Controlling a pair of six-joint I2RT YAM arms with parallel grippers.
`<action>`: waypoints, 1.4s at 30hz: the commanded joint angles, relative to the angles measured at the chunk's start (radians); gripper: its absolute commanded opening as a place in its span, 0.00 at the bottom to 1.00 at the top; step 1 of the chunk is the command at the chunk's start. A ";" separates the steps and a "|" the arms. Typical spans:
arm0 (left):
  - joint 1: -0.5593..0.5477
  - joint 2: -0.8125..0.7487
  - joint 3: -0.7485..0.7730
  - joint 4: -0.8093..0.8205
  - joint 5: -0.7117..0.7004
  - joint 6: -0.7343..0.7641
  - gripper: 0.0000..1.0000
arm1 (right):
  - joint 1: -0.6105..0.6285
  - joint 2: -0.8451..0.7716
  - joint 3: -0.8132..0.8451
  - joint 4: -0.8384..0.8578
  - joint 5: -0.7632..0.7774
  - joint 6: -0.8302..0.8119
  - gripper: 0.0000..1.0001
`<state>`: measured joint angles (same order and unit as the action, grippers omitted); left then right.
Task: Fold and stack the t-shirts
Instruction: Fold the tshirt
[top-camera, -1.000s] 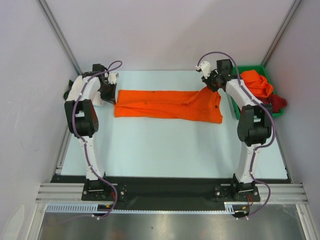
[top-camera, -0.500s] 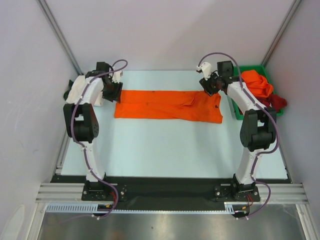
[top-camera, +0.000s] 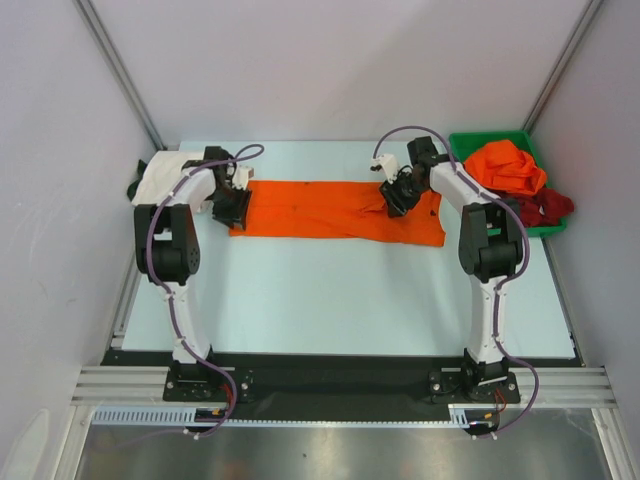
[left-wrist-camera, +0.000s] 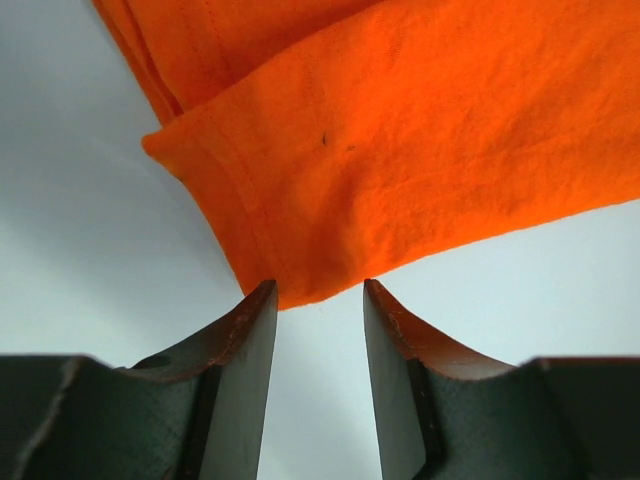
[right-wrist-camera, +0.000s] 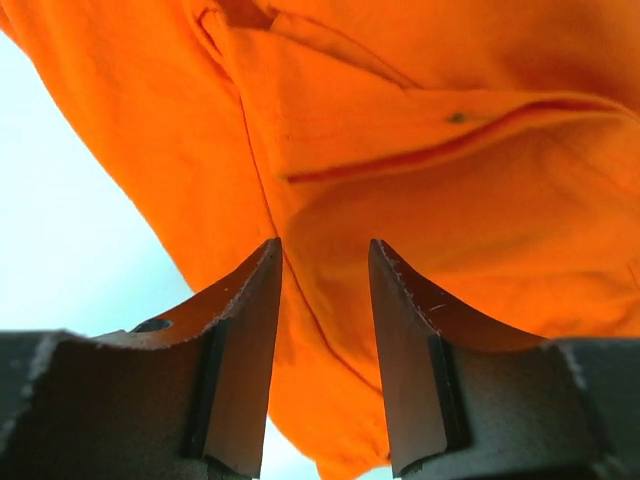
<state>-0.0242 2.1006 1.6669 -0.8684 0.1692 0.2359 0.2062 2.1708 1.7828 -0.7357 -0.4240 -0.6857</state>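
A bright orange t-shirt (top-camera: 320, 208), folded into a long strip, lies flat across the far part of the table. My left gripper (top-camera: 236, 206) is open at its left end. In the left wrist view the shirt's corner (left-wrist-camera: 400, 130) lies just ahead of the gripper (left-wrist-camera: 318, 290), with bare table between the fingers. My right gripper (top-camera: 397, 198) is open over the strip's right part. In the right wrist view the gripper (right-wrist-camera: 323, 245) is low over creased orange cloth (right-wrist-camera: 400, 120), holding nothing.
A green bin (top-camera: 490, 135) at the far right corner holds a crumpled orange t-shirt (top-camera: 505, 165), and a dark red t-shirt (top-camera: 548, 207) hangs over its right rim. A white t-shirt (top-camera: 160, 178) lies at the far left edge, behind the left arm.
The left gripper has moved only slightly, at the orange strip's left end; the right has moved inward and down from beside the bin onto its right part.
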 joint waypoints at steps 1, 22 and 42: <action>-0.005 0.027 0.033 0.017 0.021 -0.003 0.44 | 0.005 0.017 0.078 -0.030 -0.021 -0.012 0.45; -0.009 -0.149 -0.048 0.008 0.033 0.218 0.56 | 0.007 0.071 0.393 0.190 0.139 0.190 0.45; -0.051 -0.111 -0.118 0.002 -0.059 0.648 0.50 | 0.012 -0.186 0.049 0.131 0.126 0.143 0.47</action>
<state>-0.0460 1.9869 1.5047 -0.8528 0.1066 0.8135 0.2161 2.0171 1.8282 -0.6113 -0.3038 -0.5304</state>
